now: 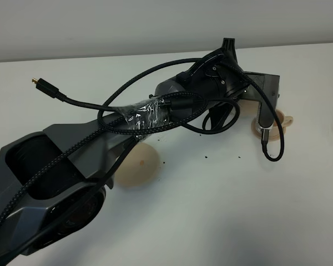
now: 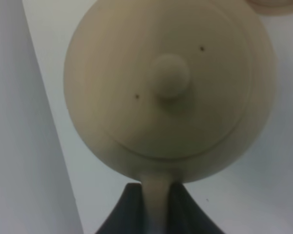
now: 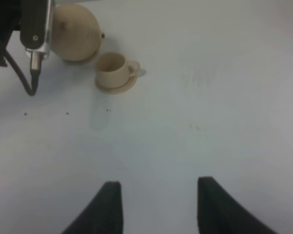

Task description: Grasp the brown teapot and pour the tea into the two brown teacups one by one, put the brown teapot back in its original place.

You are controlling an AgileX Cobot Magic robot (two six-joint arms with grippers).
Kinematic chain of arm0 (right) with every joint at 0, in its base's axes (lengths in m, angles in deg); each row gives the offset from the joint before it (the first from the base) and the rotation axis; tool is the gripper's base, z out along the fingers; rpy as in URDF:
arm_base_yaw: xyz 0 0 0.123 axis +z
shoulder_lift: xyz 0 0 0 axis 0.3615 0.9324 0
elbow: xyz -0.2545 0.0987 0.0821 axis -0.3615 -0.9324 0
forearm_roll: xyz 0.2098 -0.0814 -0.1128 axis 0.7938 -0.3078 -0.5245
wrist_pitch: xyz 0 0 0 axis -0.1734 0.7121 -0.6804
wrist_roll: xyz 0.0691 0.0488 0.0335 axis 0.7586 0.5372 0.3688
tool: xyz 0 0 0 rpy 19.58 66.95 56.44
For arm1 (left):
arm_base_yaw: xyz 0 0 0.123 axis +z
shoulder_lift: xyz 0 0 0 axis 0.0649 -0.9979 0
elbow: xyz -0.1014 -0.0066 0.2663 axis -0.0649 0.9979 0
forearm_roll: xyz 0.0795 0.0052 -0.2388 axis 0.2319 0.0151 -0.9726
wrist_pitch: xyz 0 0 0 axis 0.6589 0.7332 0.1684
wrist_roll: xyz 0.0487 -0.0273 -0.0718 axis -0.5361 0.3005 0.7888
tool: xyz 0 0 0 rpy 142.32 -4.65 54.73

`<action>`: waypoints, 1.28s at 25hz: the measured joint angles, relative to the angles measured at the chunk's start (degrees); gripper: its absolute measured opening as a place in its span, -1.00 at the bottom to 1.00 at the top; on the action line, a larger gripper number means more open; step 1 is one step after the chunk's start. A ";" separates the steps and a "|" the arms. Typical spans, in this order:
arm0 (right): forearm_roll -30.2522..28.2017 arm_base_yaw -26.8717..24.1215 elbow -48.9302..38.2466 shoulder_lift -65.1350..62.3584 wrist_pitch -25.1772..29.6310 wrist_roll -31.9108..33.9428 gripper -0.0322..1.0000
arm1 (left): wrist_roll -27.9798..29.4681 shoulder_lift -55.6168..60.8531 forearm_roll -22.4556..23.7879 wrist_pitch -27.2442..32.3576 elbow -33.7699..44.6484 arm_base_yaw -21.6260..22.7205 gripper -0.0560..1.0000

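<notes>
The brown teapot (image 2: 171, 92) fills the left wrist view from above, with its lid knob in the middle. My left gripper (image 2: 156, 192) is shut on its loop handle. In the right wrist view the teapot (image 3: 75, 31) sits beside one teacup (image 3: 112, 66) on its small saucer, spout towards the cup. In the high view this teacup (image 1: 280, 121) peeks out behind the left wrist, and the teapot is mostly hidden under the arm. The wide flat saucer (image 1: 140, 164) lies bare at centre left. The second teacup is hidden. My right gripper (image 3: 158, 204) is open and empty over bare table.
The left arm (image 1: 172, 108) stretches across the white table (image 1: 222, 210) from lower left to upper right, with looped black cables (image 1: 127, 119) and a loose plug (image 1: 41, 84). Small dark specks (image 1: 205, 157) lie on the table.
</notes>
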 joint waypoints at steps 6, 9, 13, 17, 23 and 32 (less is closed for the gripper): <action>0.00 0.00 0.00 0.00 0.00 0.00 -0.19 | -0.16 -0.64 3.76 0.08 0.00 -0.95 -0.60; 0.00 0.00 0.00 0.00 0.00 0.00 -0.19 | -0.23 -0.64 5.67 0.46 -0.02 -1.35 -0.60; 0.00 0.00 0.00 0.00 0.00 0.00 -0.19 | -0.54 -0.64 7.63 0.88 -0.02 -1.74 -0.60; 0.00 0.00 0.00 0.00 0.00 0.00 -0.19 | -2.60 -0.64 8.71 0.89 -0.02 -1.80 -0.60; 0.00 0.00 0.00 0.00 0.00 0.00 -0.19 | -4.71 -0.64 8.84 0.94 -0.02 -1.80 -0.60; 0.00 0.00 0.00 0.00 0.00 0.00 -0.19 | -7.49 -0.64 9.53 0.78 -0.02 -1.80 -0.60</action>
